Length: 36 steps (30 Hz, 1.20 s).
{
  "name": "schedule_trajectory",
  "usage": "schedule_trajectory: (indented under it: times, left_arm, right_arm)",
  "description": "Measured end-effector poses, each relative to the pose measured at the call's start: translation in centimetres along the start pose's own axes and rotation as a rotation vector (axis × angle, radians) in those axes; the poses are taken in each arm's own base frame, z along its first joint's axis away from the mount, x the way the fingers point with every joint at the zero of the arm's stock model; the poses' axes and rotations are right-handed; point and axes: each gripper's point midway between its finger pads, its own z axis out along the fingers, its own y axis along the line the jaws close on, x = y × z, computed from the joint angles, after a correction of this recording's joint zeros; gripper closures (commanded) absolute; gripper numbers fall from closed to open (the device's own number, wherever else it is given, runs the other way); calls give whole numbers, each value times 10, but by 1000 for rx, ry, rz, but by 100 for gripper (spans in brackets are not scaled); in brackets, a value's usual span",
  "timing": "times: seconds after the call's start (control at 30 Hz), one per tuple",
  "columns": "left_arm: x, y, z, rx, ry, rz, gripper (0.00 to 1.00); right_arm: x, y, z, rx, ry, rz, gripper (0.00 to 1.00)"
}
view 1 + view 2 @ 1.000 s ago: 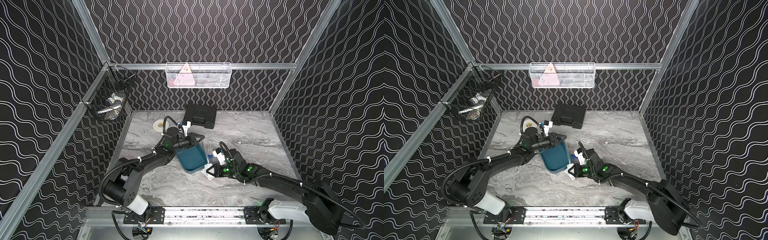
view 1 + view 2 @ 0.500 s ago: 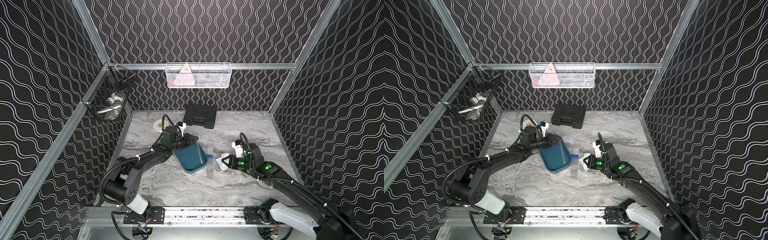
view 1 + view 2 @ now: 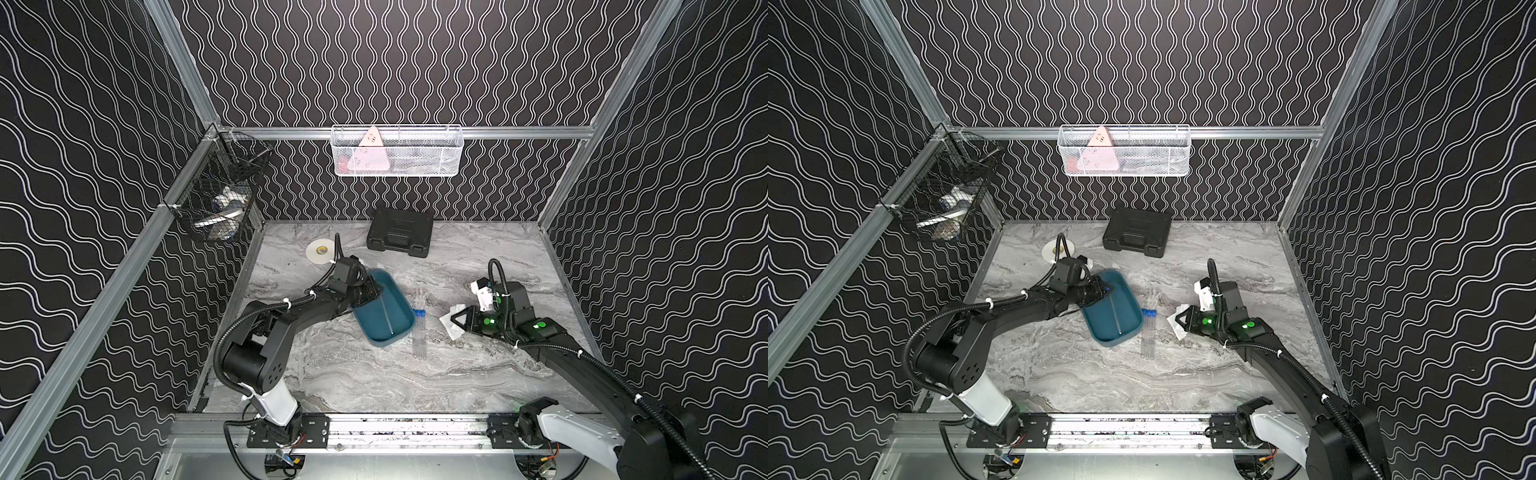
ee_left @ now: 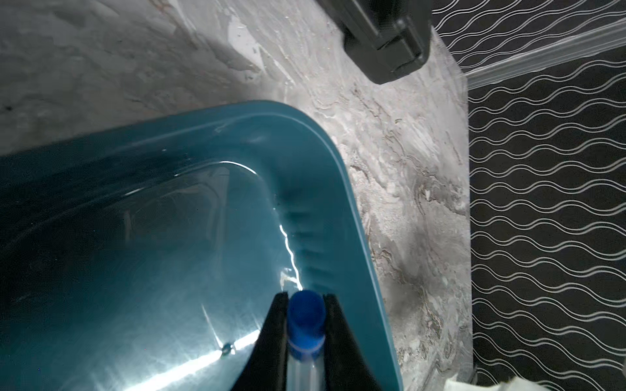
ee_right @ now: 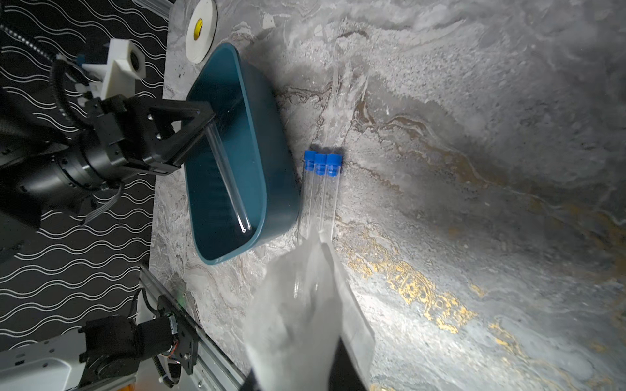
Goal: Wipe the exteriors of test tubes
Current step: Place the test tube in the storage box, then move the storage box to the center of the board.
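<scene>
The left tool [image 4: 305, 299] clamps a thin clear, blue-capped test tube [image 5: 227, 184] slanting into the glossy teal tray [image 5: 281, 182]. Three matching tubes [image 5: 318, 196] lie together mid-way across the marbled counter [image 3: 478, 374], beside it; the right tool [image 3: 454, 323] pinches crumpled tissue [image 5: 298, 321].

Capped test tubes [image 3: 419, 336] lie flat just beside the teal tray [image 3: 383, 343].
</scene>
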Motion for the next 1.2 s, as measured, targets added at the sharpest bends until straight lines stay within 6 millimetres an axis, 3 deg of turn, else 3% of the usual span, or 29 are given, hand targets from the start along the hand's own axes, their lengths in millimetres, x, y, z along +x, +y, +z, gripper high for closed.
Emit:
schedule_trajectory:
  times: [0.23, 0.5, 0.7, 0.87, 1.03, 1.2]
  left_arm:
    - [-2, 18, 14, -78, -4, -42, 80]
    - [-9, 26, 15, -135, -34, -74, 62]
    - [-8, 29, 14, -169, -47, -89, 56]
    - [-16, 12, 3, -153, -79, -70, 56]
    - [-24, -14, -20, -111, -117, 5, 53]
    - [-24, -36, -46, -67, -125, 78, 51]
  right_arm:
    - [10, -14, 6, 17, 19, 21, 83]
    - [18, -38, 21, 96, 60, 60, 82]
    - [22, -57, 30, 180, 90, 103, 77]
    - [23, -69, 34, 254, 114, 141, 68]
    - [16, -74, 31, 316, 115, 151, 46]
    - [10, -75, 24, 383, 125, 175, 31]
